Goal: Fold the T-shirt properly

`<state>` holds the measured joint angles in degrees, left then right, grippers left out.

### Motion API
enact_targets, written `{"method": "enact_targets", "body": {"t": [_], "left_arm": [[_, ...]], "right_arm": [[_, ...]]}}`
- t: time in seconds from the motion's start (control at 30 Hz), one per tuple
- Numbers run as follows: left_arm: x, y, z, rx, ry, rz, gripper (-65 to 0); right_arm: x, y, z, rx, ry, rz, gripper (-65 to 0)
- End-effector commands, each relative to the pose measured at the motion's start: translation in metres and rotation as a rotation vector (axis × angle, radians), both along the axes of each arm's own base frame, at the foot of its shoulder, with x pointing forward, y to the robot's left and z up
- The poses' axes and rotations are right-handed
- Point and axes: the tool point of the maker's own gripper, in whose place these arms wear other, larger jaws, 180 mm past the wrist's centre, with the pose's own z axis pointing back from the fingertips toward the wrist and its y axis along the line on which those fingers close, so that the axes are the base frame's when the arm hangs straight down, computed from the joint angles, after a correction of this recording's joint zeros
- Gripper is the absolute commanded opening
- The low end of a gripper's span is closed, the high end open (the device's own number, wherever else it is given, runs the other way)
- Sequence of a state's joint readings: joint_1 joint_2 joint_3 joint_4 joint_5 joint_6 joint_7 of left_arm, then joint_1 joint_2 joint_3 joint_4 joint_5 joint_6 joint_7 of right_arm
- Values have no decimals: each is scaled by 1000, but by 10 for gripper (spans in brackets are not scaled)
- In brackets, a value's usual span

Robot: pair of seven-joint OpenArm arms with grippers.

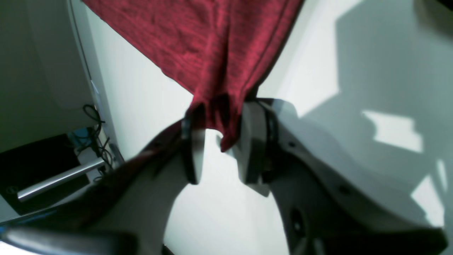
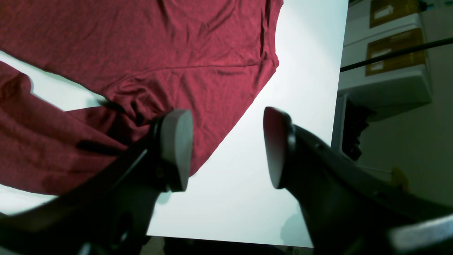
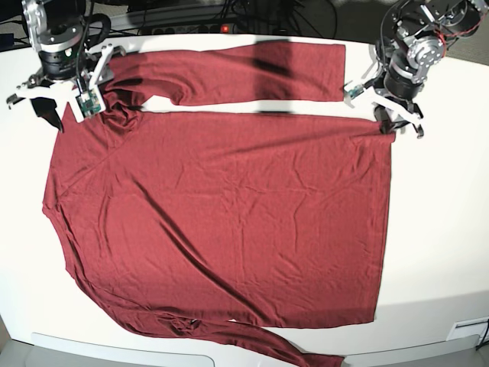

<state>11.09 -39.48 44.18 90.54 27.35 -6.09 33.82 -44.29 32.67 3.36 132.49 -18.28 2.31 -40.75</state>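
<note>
The maroon T-shirt (image 3: 221, 214) lies spread flat on the white table (image 3: 443, 229), one long sleeve folded along the far edge and the other trailing at the near edge. My left gripper (image 3: 397, 122) is at the shirt's far right hem corner. In the left wrist view that corner (image 1: 212, 71) is bunched into pleats between the fingers of the left gripper (image 1: 222, 122), which are still part open around it. My right gripper (image 3: 65, 115) is at the far left shoulder. In its wrist view the right gripper (image 2: 226, 134) stands open; one finger (image 2: 175, 148) is over the cloth (image 2: 141, 46) and the other over bare table.
Cables and a metal bar (image 1: 60, 177) lie beyond the table edge beside the left arm. Shelves with cardboard boxes (image 2: 389, 46) stand past the table edge near the right arm. More cables (image 3: 229, 15) run behind the table's far side.
</note>
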Motion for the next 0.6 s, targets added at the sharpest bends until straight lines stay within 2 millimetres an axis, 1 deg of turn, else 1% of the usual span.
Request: {"method": "enact_targets", "body": {"t": [0.0, 0.17, 0.27, 0.4, 0.47, 0.57], "left_arm": [[-79, 16, -40, 49, 355, 29, -447], [-77, 6, -41, 29, 350, 30, -446], [-69, 2, -39, 22, 331, 27, -446], [-57, 3, -37, 22, 308, 27, -451], [-54, 2, -36, 20, 301, 26, -473], [-53, 2, -36, 19, 300, 26, -536]], "right_arm": [[5, 0, 10, -14, -40, 9, -323], [5, 0, 10, -14, -40, 9, -323], [5, 0, 10, -14, -39, 9, -323], [5, 0, 10, -14, -39, 9, -323], [5, -1, 10, -14, -39, 9, -323], [4, -1, 10, -15, -38, 8, -323]]}}
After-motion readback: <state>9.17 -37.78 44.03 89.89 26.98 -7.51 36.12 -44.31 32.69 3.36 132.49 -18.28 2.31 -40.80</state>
